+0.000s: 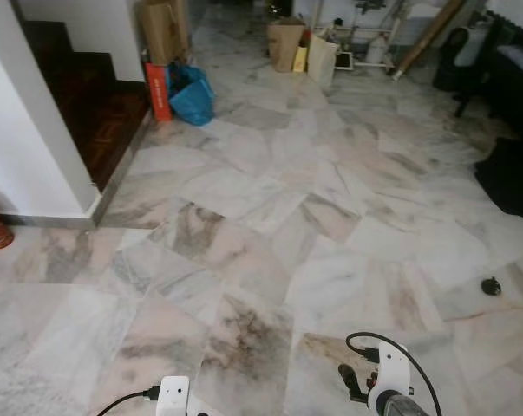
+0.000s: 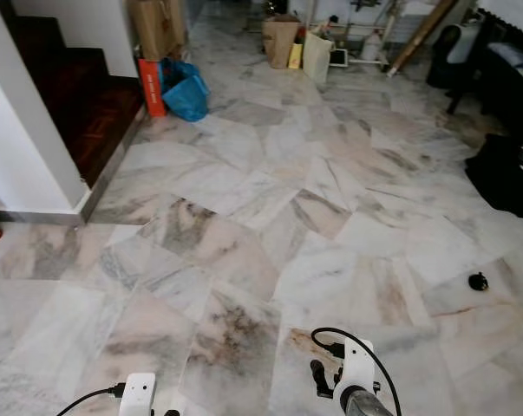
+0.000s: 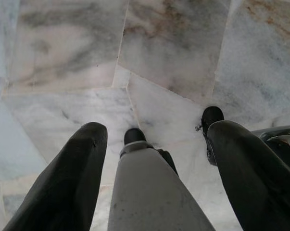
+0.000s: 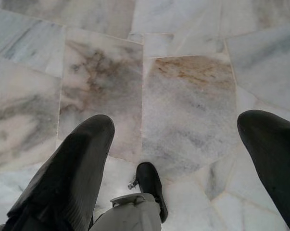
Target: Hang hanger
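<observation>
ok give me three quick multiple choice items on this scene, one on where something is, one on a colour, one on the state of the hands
1. Where is the blue bag?
A. on the floor near the stairs
B. on a chair
C. in the right hand

2. What colour is the tall box beside that bag?
A. green
B. red
C. white

3. How are the left hand and right hand?
A. both shut on a hanger
B. one open, one shut
C. both open, holding nothing

Answers:
1 A: it sits on the marble floor by the dark steps.
2 B: it is plainly red.
3 C: each wrist view shows the fingers spread apart with bare floor between.
</observation>
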Controlling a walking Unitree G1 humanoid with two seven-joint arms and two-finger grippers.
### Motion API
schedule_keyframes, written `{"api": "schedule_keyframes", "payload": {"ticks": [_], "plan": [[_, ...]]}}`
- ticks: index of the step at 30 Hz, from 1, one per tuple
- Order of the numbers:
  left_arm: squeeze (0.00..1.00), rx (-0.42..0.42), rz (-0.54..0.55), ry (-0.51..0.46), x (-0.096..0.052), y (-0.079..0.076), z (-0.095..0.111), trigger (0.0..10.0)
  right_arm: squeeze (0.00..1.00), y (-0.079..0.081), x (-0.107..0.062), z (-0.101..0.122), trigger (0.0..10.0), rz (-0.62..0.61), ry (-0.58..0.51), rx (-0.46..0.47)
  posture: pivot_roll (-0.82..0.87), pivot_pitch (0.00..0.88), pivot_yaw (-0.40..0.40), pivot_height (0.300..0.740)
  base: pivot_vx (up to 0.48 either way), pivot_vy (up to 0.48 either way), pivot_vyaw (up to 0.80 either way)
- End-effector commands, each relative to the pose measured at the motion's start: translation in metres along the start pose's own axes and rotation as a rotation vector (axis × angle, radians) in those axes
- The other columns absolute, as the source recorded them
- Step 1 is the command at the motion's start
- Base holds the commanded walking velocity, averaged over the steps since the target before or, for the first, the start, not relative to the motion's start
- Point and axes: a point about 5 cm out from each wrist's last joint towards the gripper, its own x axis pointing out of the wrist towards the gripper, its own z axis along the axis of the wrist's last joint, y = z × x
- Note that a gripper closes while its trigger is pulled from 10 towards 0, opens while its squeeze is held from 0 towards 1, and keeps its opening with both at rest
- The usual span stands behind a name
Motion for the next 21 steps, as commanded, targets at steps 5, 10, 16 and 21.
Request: {"api": "schedule_keyframes", "payload": {"ticks": [5,10,16,21], "plan": [[0.0,0.082,-0.009,0.021,-0.001,-0.0017,-0.0061,10.0,0.0,0.0021,0.0002,-0.0005,10.0,0.006,-0.003,0.019,-0.01,0.0,-0.017,0.74,0.0,0.0,-0.79],[0.0,0.089,-0.001,0.019,-0.001,0.0015,-0.0054,10.0,0.0,0.0045,0.0001,-0.0033,10.0,0.007,0.002,0.02,-0.02,0.0,-0.005,0.74,0.0,0.0,-0.79],[0.0,0.103,0.002,0.017,-0.0012,0.0038,-0.0058,10.0,0.0,0.0061,0.0001,-0.0048,10.0,0.004,0.004,0.029,-0.03,0.0,0.003,0.74,0.0,0.0,-0.79],[0.0,0.159,0.009,0.009,-0.0014,0.0062,-0.0054,10.0,0.0,0.0072,0.0,-0.0064,10.0,0.001,0.008,0.032,-0.03,0.0,0.007,0.74,0.0,-0.192,-0.79]]}}
